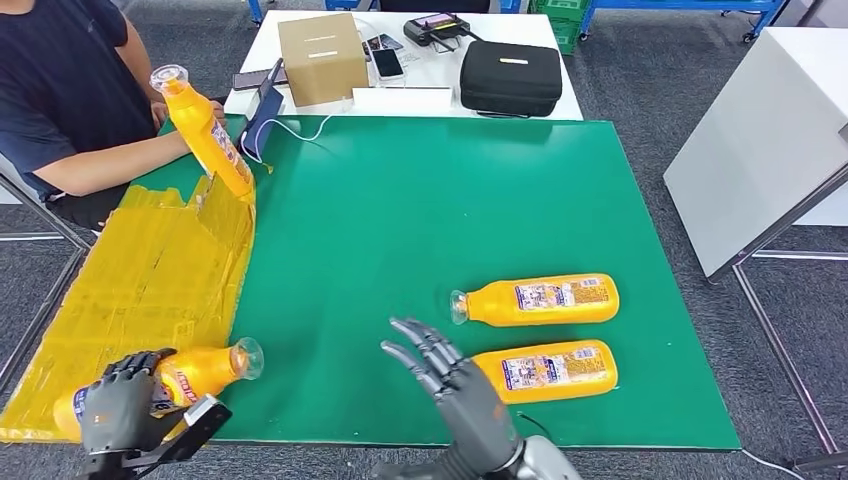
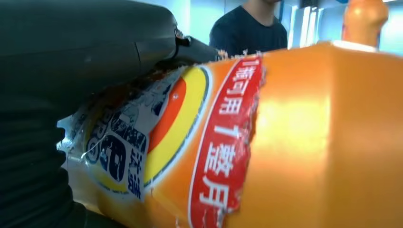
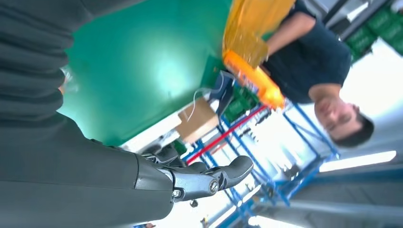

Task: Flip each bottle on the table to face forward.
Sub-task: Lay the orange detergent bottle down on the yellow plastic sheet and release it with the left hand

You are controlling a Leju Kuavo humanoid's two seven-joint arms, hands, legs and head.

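A green table mat fills mid-frame, with two orange bottles lying side by side at lower right. At lower left the left hand grasps a third bottle; the right hand, bottom centre, hangs released, fingers spread. A fourth bottle stands at upper left, in front of a person.

2 orange bottles lying parallel, third gripped, fourth standing

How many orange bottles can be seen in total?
4: two bottles lie on the green mat, farther and nearer; one in the left hand, bottle; one standing in front of the person.
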